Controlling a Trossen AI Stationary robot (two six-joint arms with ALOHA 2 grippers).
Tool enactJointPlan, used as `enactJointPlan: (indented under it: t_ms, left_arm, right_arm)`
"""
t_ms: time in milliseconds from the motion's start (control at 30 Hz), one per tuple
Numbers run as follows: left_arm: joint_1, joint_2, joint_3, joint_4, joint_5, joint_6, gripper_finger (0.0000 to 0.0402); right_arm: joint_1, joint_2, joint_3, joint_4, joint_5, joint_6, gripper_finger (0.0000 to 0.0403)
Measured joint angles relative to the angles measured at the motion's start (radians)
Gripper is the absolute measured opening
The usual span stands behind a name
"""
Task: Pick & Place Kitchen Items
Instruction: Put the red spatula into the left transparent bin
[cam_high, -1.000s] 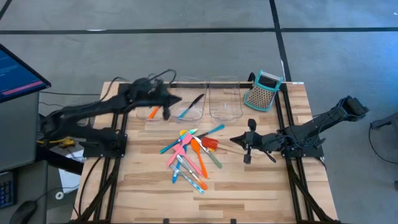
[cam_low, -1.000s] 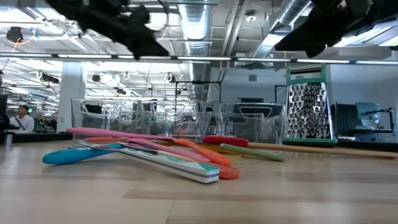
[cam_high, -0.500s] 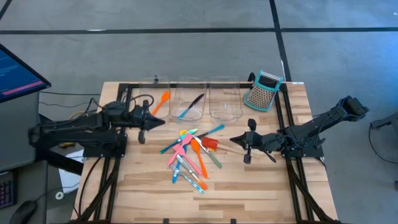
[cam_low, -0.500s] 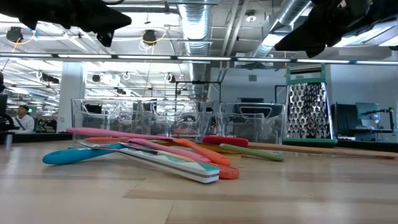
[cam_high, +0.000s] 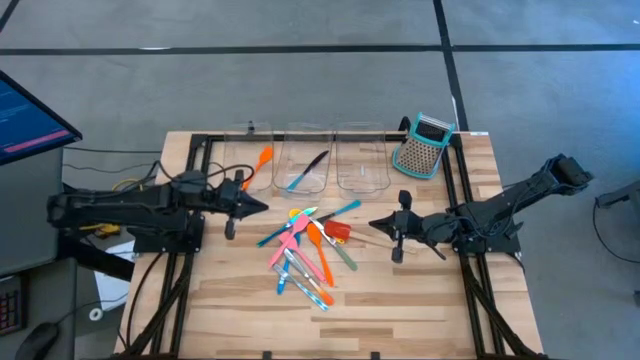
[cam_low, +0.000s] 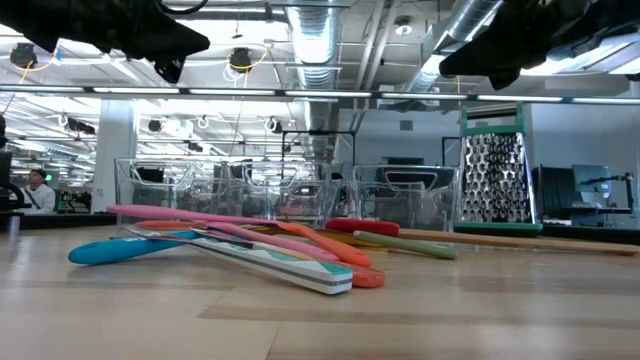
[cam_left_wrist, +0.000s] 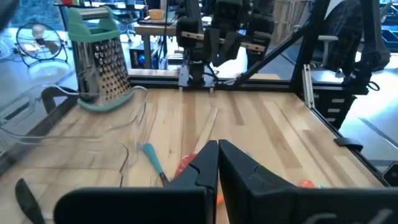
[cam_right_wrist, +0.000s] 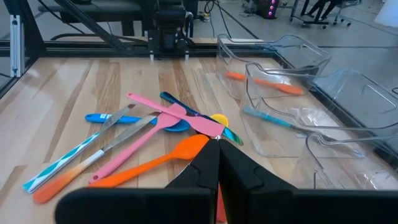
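A pile of slim utensils (cam_high: 305, 245) lies mid-table: pink, orange, teal, blue and red pieces across one another. It also shows in the right wrist view (cam_right_wrist: 155, 127) and the low view (cam_low: 250, 250). An orange spatula (cam_high: 262, 160) lies in the left clear bin (cam_high: 238, 152). A knife with a black blade and a teal handle lies in the middle bin. My left gripper (cam_high: 262, 205) is shut and empty, left of the pile and near the bins; its fingertips meet in its wrist view (cam_left_wrist: 217, 152). My right gripper (cam_high: 375, 224) is shut and empty, right of the pile (cam_right_wrist: 219, 149).
The third clear bin (cam_high: 362, 165) stands right of the other two at the far side. A teal-and-grey box grater (cam_high: 422, 145) stands upright at the far right. Black frame rails run along the table's left, right and far edges. Bare wood lies along the near edge.
My left gripper has drawn back from above the left and middle bins toward the table's near-left and has stayed at about the same height, ending left of the pile. The orange spatula now shows uncovered in the left bin. My right arm has kept still.
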Motion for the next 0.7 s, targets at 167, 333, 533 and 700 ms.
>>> enactJointPlan:
  t_ms: [167,333,533,700]
  left_arm:
    - [-0.015,0.001,0.0,0.0,0.0,0.0,0.0001]
    - [-0.031,0.001,0.0,0.008,-0.003,0.0,0.0001]
    - [-0.069,0.001,0.0,0.015,-0.031,0.0,0.0001]
    - [-0.1,0.001,0.0,0.017,-0.035,0.0,0.0001]
  right_arm:
    - [0.0,0.0,0.0,0.0,0.0,0.0,0.0]
    - [0.001,0.0,0.0,0.0,0.0,0.0,0.0]
    - [0.001,0.0,0.0,0.005,0.0,0.0,0.0]
    - [0.001,0.0,0.0,0.014,0.0,0.003,0.0]
